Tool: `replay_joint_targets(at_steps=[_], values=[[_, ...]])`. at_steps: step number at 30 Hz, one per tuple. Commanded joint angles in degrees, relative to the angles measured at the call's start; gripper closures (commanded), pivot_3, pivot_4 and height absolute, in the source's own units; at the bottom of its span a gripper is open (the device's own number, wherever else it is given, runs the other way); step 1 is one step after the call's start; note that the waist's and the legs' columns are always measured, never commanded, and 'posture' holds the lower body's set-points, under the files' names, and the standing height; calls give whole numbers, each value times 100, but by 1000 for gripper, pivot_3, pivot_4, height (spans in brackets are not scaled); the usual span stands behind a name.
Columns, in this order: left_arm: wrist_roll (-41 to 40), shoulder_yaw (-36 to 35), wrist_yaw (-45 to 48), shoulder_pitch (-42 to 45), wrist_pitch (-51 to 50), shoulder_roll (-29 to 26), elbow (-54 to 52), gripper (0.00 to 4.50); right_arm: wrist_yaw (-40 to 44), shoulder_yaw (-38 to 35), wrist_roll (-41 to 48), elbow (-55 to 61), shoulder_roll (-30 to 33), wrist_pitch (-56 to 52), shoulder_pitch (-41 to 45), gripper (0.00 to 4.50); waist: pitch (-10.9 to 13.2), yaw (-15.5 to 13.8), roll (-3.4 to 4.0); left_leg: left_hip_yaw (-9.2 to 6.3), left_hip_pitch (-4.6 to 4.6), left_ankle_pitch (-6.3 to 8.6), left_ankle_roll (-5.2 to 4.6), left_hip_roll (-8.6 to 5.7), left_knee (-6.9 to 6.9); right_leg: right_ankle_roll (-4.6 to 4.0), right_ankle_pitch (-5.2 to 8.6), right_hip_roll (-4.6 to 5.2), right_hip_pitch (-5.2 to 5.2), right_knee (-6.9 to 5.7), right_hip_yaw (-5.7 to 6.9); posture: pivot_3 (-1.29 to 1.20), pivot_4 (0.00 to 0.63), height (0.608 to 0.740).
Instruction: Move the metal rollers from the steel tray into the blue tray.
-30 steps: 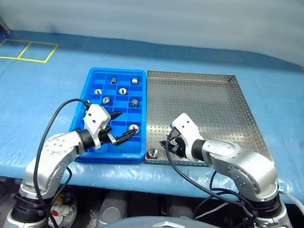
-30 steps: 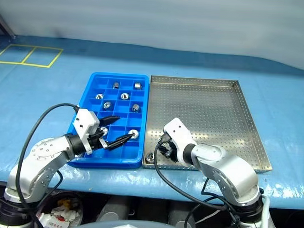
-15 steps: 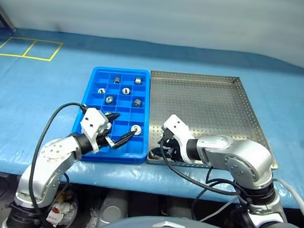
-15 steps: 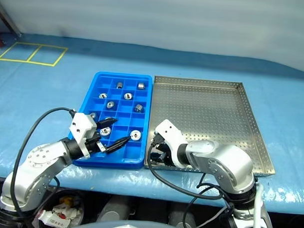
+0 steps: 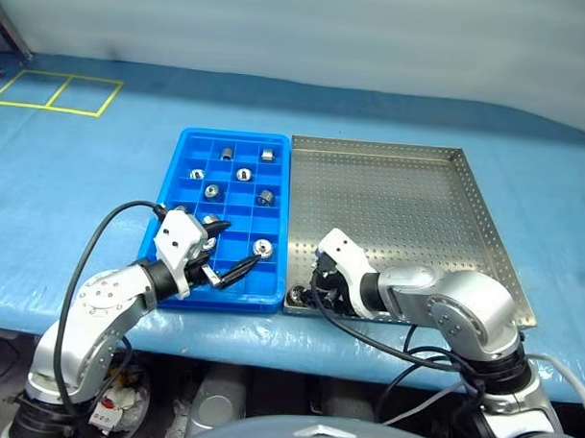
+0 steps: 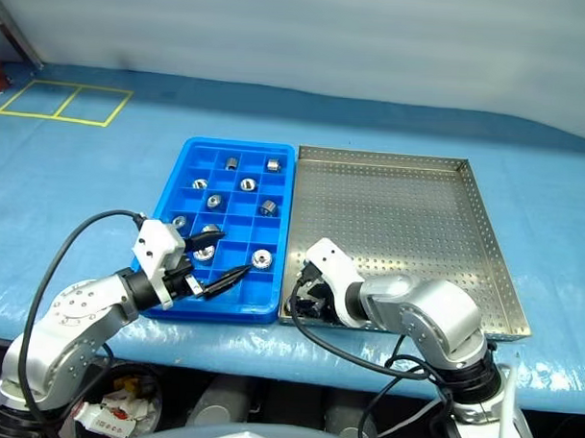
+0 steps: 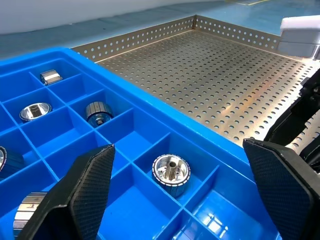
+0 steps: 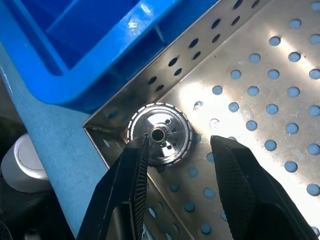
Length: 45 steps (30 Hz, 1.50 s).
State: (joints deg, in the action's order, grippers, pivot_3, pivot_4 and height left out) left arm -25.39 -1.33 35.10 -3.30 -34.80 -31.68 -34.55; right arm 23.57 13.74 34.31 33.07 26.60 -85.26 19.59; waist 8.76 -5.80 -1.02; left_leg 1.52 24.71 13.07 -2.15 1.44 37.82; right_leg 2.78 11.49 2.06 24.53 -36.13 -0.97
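Observation:
The steel tray (image 5: 399, 203) lies on the right with the blue tray (image 5: 228, 137) touching its left side. One metal roller (image 8: 160, 134) lies flat in the steel tray's near-left corner (image 5: 296, 297). My right gripper (image 8: 181, 142) hangs just over it, open. One fingertip (image 8: 135, 165) overlaps the roller's centre and the other stands to its side. Several rollers sit in the blue tray's compartments, one of them near its front (image 5: 263, 247). My left gripper (image 5: 232, 251) hovers open and empty over the blue tray's near end, above that roller (image 7: 171, 172).
Both trays rest on a blue-covered table close to its front edge (image 5: 269, 329). Yellow tape squares (image 5: 57, 91) mark the far left. The steel tray's perforated floor is bare beyond the corner. Black cables loop off both wrists.
The camera view has shifted a little. My right gripper has tipped further down toward the corner roller. The left gripper has stayed in place, open.

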Motion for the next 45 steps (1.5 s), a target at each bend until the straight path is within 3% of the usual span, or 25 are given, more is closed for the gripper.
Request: replay_joint_targets(at_steps=[1, 12, 17, 27, 33, 45], values=[[-66, 13, -2, 13, 109, 7, -288, 0, 54, 48, -21, -81, 31, 155, -4, 2411, 0, -2, 0, -1, 0, 0, 0, 0, 0, 0, 0, -1, 0, 0, 1, 324, 150, 740], [-35, 93, -85, 0, 137, 61, -270, 0, 117, 206, -31, -407, -32, 414, -3, 2411, 0, -6, 0, -5, -1, 0, 0, 0, -1, 0, 0, -1, -4, 2, 4, 337, 150, 740], [-48, 91, -118, -3, 141, 70, -276, 0, 154, 195, -30, -472, -64, 482, -18, 3600, -1, -8, -1, -6, -2, 0, 0, 0, -1, 0, 0, -1, -5, 3, 6, 342, 150, 740], [-73, 62, -114, 7, 231, 130, -261, 0, 3, -261, -49, 139, 258, 430, 7, 3616, 2, -68, 2, -9, 3, 0, 0, -2, 0, 0, 0, 3, -4, 6, 9, 334, 150, 740], [-33, -30, -158, 18, 351, 141, -243, 0, -361, -157, -557, 402, 687, 696, 373, 3616, 4, -124, 6, -9, 10, 0, 1, -2, -2, 0, 0, 2, 3, 9, 10, 339, 150, 740], [193, -472, -617, -638, 808, 226, -528, 0, -530, 457, -1206, -291, -76, 1561, 1290, 3616, 6, -276, 9, -13, 15, 0, 1, -1, -8, -2, -1, 0, 5, 15, 15, 456, 150, 740]])
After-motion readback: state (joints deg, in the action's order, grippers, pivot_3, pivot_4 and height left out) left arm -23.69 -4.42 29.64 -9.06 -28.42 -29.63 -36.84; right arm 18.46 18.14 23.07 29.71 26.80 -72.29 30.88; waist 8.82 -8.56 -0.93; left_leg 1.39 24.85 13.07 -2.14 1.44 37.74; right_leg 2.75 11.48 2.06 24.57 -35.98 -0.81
